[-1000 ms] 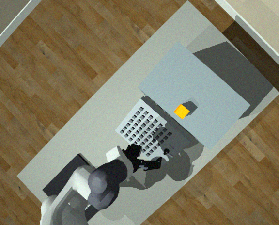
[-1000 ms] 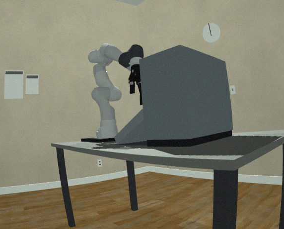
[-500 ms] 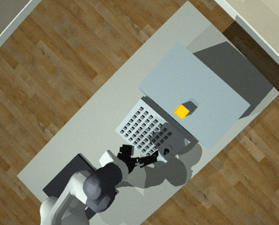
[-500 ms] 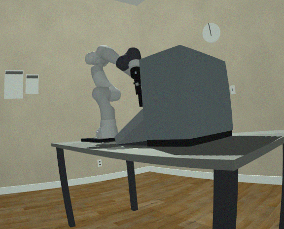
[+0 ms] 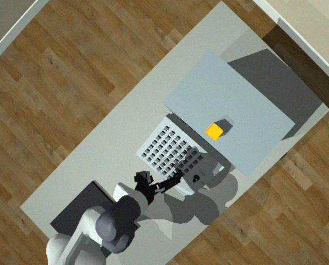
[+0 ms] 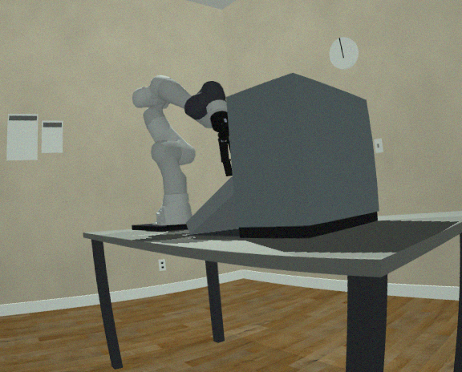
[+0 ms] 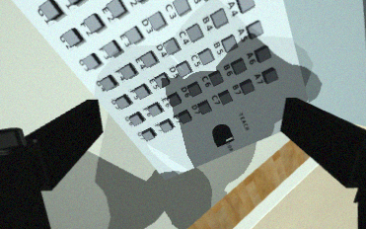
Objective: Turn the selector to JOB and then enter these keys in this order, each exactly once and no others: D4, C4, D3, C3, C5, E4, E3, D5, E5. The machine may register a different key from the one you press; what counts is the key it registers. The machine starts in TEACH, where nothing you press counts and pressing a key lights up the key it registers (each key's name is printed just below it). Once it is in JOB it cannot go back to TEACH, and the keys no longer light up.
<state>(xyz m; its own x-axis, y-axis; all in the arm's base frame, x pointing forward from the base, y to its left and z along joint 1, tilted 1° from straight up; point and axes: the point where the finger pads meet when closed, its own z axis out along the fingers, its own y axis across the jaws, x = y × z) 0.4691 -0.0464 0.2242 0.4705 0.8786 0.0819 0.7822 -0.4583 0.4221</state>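
The sloped key panel (image 5: 208,169) (image 7: 201,148) has rows of grey keys, none visibly lit. In the wrist view D4 (image 7: 172,45), C4 (image 7: 194,33), D3 (image 7: 157,21), C3 (image 7: 182,6), C5 (image 7: 205,55), E4 (image 7: 148,59), E3 (image 7: 134,35), D5 (image 7: 183,68) and E5 (image 7: 162,80) show. The black selector (image 5: 196,179) (image 7: 221,134) has its white mark beside the partly hidden JOB label, away from TEACH. My gripper (image 7: 191,115) is open and empty above the panel, its fingers on either side in the wrist view.
The big blue-grey housing (image 5: 216,85) (image 6: 300,160) rises behind the panel. An orange block (image 5: 214,131) is on or above its front edge. The arm's shadow darkens the selector and the A6 to D7 side. The table (image 5: 116,128) (image 6: 304,258) extends around the machine.
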